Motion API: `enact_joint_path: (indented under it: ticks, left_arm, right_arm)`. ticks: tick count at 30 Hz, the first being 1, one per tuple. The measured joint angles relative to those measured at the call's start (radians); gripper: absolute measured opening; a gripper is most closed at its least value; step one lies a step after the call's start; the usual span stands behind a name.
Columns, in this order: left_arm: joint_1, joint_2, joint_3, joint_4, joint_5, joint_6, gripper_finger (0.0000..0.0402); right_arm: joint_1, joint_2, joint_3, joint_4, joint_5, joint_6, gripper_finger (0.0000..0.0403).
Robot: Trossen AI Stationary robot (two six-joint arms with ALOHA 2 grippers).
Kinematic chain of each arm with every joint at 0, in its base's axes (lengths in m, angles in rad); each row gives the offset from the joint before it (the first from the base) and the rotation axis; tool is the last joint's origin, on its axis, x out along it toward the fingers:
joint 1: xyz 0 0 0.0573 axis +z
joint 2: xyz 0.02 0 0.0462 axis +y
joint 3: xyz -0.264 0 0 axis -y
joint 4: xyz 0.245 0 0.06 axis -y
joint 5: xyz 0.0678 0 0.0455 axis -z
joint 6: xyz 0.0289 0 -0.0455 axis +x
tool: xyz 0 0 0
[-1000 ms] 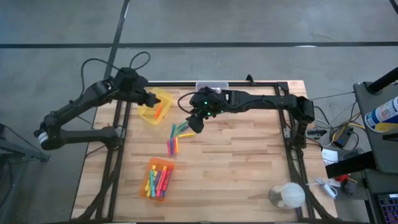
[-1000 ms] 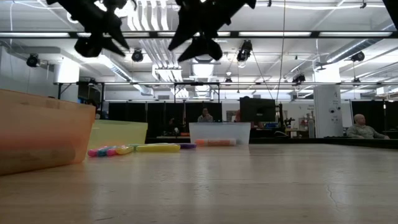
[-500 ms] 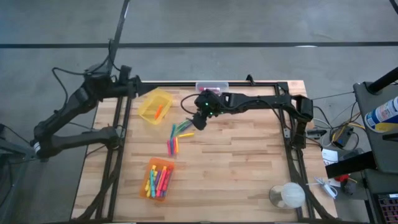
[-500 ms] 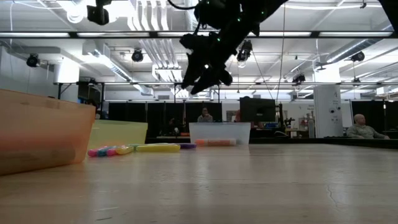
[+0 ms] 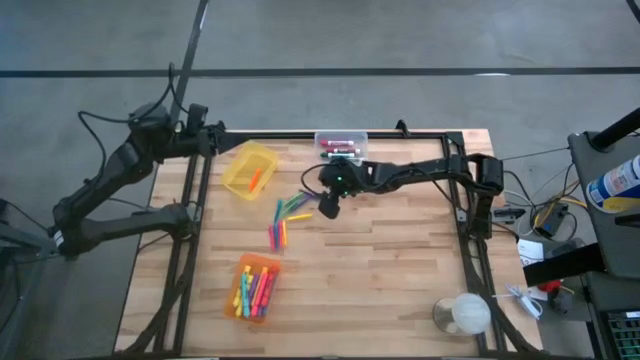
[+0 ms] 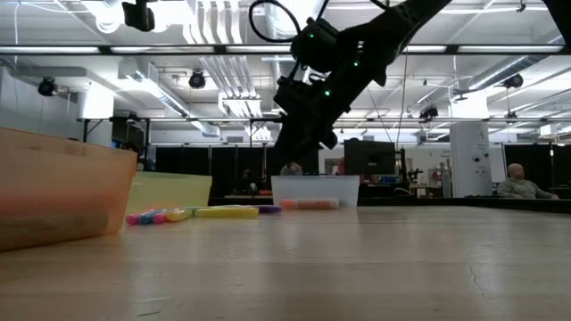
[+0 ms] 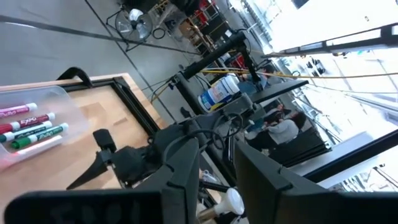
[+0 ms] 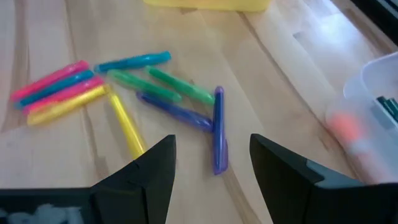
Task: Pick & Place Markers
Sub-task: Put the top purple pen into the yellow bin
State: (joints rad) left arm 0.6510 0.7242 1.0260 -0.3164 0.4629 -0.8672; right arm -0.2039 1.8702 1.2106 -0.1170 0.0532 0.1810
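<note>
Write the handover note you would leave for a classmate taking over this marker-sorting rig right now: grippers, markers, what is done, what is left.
Right gripper: open and empty, low over the table beside the loose markers.
Left gripper: pulled back past the table's far left corner, nothing seen in it.
Markers: a scattered cluster lies mid-table; pink, blue, yellow, green and purple show in the right wrist view.
Done: many markers in the orange bin, one orange marker in the yellow bin, some in the clear bin at the far edge.
Left: pick up the loose cluster and bin it.
</note>
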Motion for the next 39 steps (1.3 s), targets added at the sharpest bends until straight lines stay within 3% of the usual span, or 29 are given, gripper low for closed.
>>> enact_joint_path:
  ticks: [6, 11, 20, 26, 39]
  left_arm:
    - [0.0, 0.011, 0.0, 0.011, 0.0, -0.006, 0.0097]
    - [0.0, 0.019, 0.0, 0.012, 0.0, -0.006, 0.0097]
    - [0.0, 0.017, 0.0, 0.013, 0.0, -0.026, 0.0097]
    - [0.0, 0.016, 0.0, 0.013, 0.004, -0.026, 0.0097]
    - [0.0, 0.016, 0.0, 0.019, 0.004, -0.049, 0.0097]
  right_arm:
    - [-0.01, 0.037, -0.02, 0.003, -0.001, -0.003, 0.0201]
    - [-0.008, 0.122, 0.045, -0.013, -0.058, 0.003, 0.0201]
    - [-0.01, 0.24, 0.193, -0.122, -0.033, 0.017, 0.0191]
    - [-0.017, 0.27, 0.25, -0.186, 0.029, -0.032, 0.0176]
    - [-0.033, 0.297, 0.251, -0.211, -0.042, -0.033, 0.0158]
